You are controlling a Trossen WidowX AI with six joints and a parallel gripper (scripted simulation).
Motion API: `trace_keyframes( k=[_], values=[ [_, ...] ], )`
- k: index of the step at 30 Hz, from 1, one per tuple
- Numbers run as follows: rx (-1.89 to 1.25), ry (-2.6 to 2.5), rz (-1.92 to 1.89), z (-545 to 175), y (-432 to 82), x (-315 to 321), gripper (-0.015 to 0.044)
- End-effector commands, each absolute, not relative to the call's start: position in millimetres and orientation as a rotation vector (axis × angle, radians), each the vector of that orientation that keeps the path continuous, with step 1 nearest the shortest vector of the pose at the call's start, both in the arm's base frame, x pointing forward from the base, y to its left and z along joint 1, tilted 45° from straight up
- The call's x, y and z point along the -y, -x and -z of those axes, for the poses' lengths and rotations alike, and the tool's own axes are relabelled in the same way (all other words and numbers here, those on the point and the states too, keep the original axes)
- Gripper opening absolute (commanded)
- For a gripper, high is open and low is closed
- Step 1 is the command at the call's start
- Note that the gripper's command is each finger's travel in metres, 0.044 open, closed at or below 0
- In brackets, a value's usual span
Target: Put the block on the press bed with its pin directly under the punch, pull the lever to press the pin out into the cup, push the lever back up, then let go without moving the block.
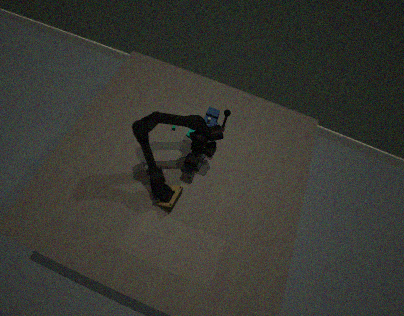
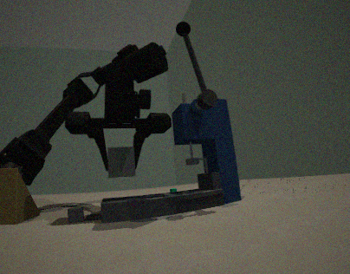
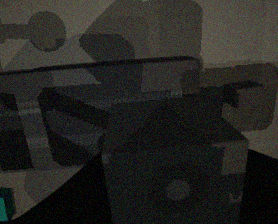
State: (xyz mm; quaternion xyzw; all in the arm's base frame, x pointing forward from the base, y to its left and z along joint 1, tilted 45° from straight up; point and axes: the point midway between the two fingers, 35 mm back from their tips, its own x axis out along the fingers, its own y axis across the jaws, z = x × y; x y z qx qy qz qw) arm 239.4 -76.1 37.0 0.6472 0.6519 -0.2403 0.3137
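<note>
I see a tan tabletop (image 1: pixel 251 193) (image 2: pixel 274 241) (image 3: pixel 240 30) bearing the yellow arm base (image 1: pixel 177 196) (image 2: pixel 9 198) and, towards one o'clock from it overhead, the blue press (image 1: pixel 213 113) (image 2: pixel 230 154); a small grey piece (image 2: pixel 75 215), probably resting directly, sits at the press's nine o'clock in the exterior view.

- The block (image 2: pixel 121 162) (image 3: pixel 142 175) is grey and boxy, gripped between the jaws, nearly level, raised above the long base and well apart from the punch.
- A paler round spot shows on the block's face; whether it is the pin is unclear.
- The press (image 2: pixel 233 154) (image 1: pixel 212 114) is blue and upright, its long dark base low on the surface.
- The lever (image 2: pixel 195 61) (image 1: pixel 225 121) stands raised, leaning slightly, with a black ball knob at its tip.
- The punch (image 2: pixel 191 150) hangs below the press head, a thin grey rod.
</note>
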Motion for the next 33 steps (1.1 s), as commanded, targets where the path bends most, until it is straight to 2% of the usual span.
trace_keyframes(
  k=[1,22,33],
  values=[
    [-1.723,-1.715,0.636,-28.6,-239.5,66.0,0.0000],
    [-1.723,-1.716,0.634,-6.0,-240.3,43.3,0.0000],
    [-1.721,-1.708,0.634,-9.7,-240.2,48.0,0.0289]
  ],
)
